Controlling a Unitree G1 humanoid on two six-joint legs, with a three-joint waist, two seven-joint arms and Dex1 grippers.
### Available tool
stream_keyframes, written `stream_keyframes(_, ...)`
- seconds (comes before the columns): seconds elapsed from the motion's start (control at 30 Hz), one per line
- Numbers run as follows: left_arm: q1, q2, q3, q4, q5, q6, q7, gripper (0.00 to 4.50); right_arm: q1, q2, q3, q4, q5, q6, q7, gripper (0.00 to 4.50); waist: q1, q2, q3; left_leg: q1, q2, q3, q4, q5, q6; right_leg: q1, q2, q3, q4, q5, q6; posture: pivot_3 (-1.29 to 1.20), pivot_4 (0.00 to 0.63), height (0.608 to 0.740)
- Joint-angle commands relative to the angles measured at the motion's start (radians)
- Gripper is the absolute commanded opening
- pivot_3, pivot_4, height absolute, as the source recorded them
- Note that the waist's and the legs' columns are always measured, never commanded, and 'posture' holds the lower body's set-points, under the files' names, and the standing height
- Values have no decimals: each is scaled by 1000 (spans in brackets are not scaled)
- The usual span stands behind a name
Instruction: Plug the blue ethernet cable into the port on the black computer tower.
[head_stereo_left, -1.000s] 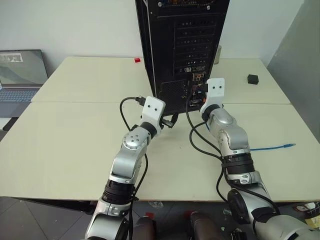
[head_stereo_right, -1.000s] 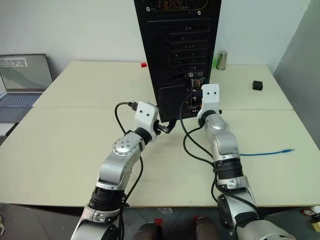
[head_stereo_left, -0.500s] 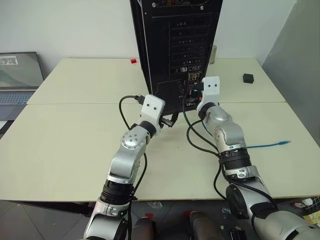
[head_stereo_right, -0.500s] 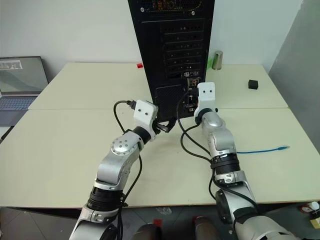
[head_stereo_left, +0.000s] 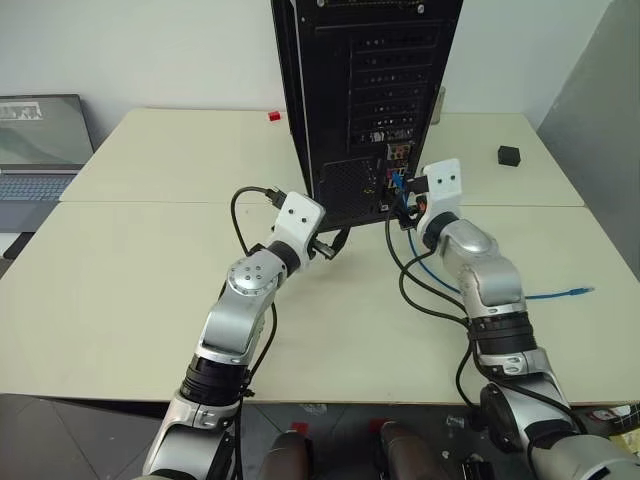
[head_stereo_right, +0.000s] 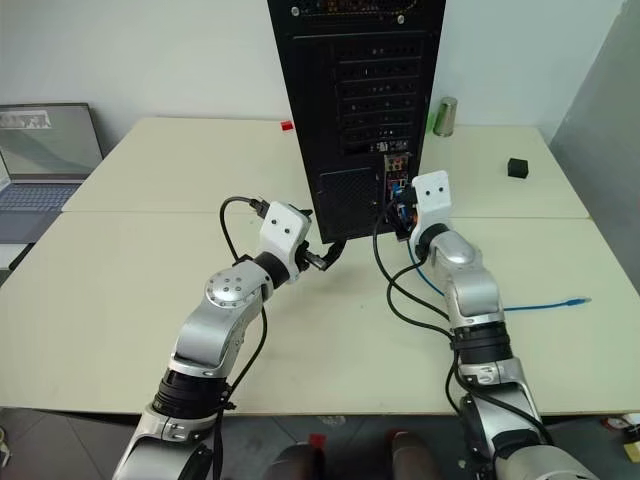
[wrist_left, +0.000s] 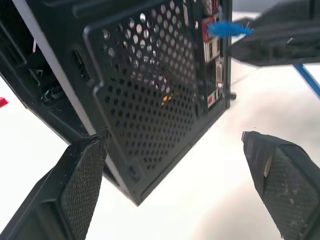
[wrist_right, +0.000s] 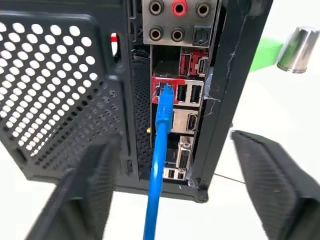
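The black computer tower (head_stereo_left: 365, 100) stands upright at the middle of the table, rear panel facing me. The blue ethernet cable (wrist_right: 161, 145) has one plug seated in the port (wrist_right: 165, 86) of the red-framed connector cluster. It hangs down from there and trails right across the table (head_stereo_left: 545, 295) to its free plug. My right gripper (wrist_right: 170, 145) is open just in front of the cluster, fingers wide on either side of the cable and not touching it. My left gripper (wrist_left: 172, 140) is open at the tower's lower mesh corner, holding nothing.
Black robot cables (head_stereo_left: 420, 290) loop on the table beside my right arm. A laptop (head_stereo_left: 40, 140) sits at the far left, a small black cube (head_stereo_left: 509, 155) at the back right, and a metal can (head_stereo_right: 443, 117) behind the tower. A small red piece (head_stereo_left: 274, 116) lies back left.
My right gripper has gone from shut to open and drawn back a little from the connector cluster, leaving the blue plug in the port. The left arm has barely moved.
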Motion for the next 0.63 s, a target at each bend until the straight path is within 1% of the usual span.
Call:
stream_keyframes(0.03,20,22,12,-76,-34,23,-43,4500,30,-87,15,-162,37,38,117,4475,3,0,0,0,0,0,0,0,0,0,0,0,0,0,0,0,150,740)
stream_keyframes(0.2,12,69,54,-93,-92,57,-101,4500,49,-198,-20,-286,142,152,242,4475,3,0,0,0,0,-1,0,0,0,0,0,-1,0,0,0,0,150,740)
stream_keyframes(0.27,-5,86,87,-89,-127,101,-119,4500,55,-245,-51,-318,181,189,278,4475,3,0,0,0,0,-1,0,0,0,0,0,-1,0,0,0,0,150,740)
stream_keyframes(0.4,-32,140,120,-72,-169,120,-173,4500,75,-326,-105,-356,253,245,342,4475,4,0,1,0,0,-1,1,0,1,1,1,-2,0,0,0,0,150,740)
stream_keyframes(0.53,-60,165,138,-56,-215,151,-212,4500,96,-387,-114,-367,285,264,389,4475,4,0,1,0,-1,0,1,0,1,1,1,-2,0,0,0,0,150,740)
stream_keyframes(0.63,-77,169,146,-45,-232,156,-218,4500,102,-410,-109,-367,291,263,401,4475,4,0,1,0,-1,0,1,0,1,1,1,-1,0,0,0,0,150,740)
